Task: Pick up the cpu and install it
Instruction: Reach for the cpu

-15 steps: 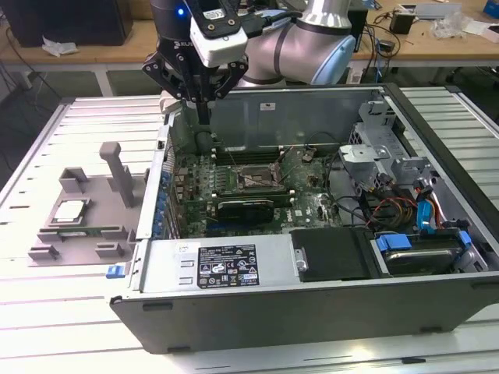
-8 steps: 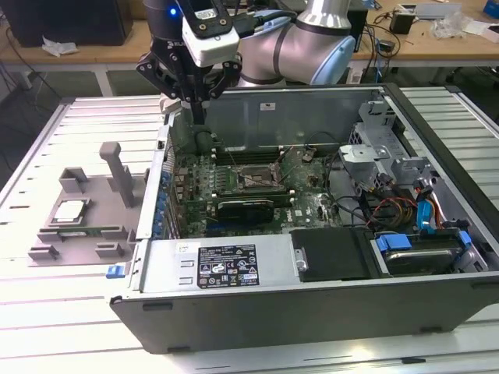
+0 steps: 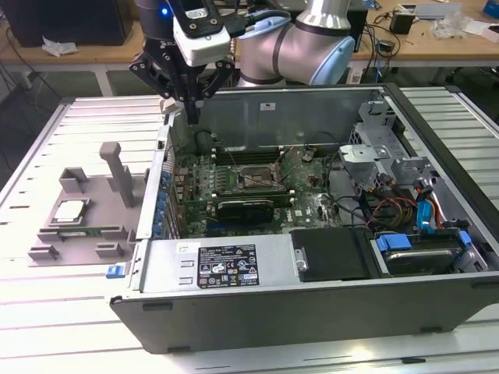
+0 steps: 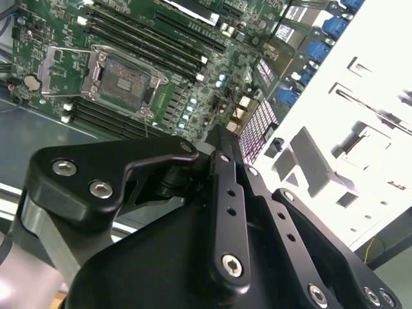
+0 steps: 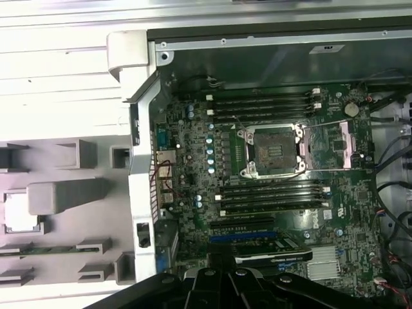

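Lab: cluttered workbenches (cables), slatted table

No print could be read. A black label crowded with white lettering and symbols sat on the grey metal cover, well apart from the gripper. Its words were too small to make out, as were those on the white sticker beside it.

Bright room, tray washed out, case shadowed

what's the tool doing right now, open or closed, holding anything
tool: closed, holding nothing; the cpu lies in the grey tray.
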Robot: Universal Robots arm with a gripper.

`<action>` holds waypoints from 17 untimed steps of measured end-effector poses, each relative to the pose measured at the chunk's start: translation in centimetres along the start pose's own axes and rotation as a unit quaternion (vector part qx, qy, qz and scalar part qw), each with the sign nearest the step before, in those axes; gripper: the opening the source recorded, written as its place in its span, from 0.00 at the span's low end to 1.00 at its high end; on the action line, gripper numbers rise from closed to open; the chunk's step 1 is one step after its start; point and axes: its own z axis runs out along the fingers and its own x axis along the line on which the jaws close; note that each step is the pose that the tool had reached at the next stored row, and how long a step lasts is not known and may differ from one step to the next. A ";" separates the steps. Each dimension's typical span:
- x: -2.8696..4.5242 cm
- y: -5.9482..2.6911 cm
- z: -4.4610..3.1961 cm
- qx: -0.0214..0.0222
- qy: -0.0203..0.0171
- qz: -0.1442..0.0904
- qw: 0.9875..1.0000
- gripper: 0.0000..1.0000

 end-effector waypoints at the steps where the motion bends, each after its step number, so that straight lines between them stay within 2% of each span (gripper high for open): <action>1: 0.10 0.03 0.00 0.000 0.000 0.000 1.000 0.11; 12: 1.68 0.59 0.00 0.000 0.000 0.000 1.000 0.11; 17: 2.82 1.11 0.02 0.000 0.000 0.000 1.000 0.11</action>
